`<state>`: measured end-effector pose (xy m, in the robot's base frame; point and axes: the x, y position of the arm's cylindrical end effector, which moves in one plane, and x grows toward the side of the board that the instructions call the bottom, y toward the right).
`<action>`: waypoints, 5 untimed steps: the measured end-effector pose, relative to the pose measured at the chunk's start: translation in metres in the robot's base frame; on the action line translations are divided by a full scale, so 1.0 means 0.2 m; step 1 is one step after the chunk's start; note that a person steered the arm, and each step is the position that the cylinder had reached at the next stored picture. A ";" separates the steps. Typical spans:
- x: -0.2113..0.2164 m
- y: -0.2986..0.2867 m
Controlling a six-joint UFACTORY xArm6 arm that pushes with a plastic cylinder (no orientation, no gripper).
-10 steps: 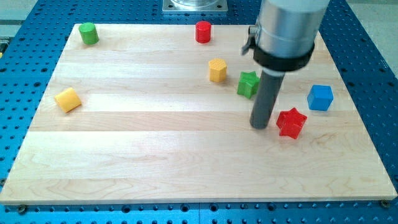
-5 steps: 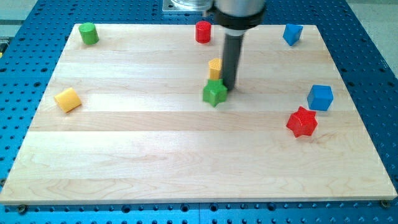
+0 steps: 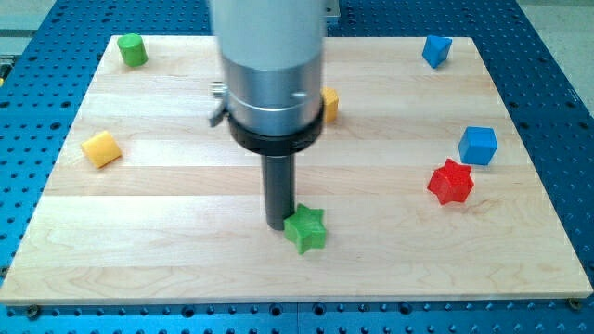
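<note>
Change since earlier: green star block point(image 3: 305, 229) is found displaced from beside the yellow block to the lower middle of the board, at about 6 o'clock from its former spot; the rod has come down the view with it.
Tool state: no jaws are fitted — my tip point(image 3: 280, 224) is a plain rod end, set on the wooden board point(image 3: 167, 223) and touching the green star at its 10 o'clock side.
Cause of placement: the contact side suggests the star was pushed there, not carried.
Yellow block point(image 3: 328, 104): partly hidden behind the arm housing, well apart at 12 o'clock.
Red star block point(image 3: 450, 182): at 2 o'clock — shifted slightly from its first position.
Blue cube point(image 3: 478, 146): unmoved.
Red cylinder: now hidden by the arm.
</note>
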<state>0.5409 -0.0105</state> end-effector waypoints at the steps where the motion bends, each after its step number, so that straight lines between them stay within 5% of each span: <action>1: 0.11 0.21; 2: 0.27 0.10; 3: 0.31 0.52; 5: 0.31 0.40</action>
<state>0.6030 0.0690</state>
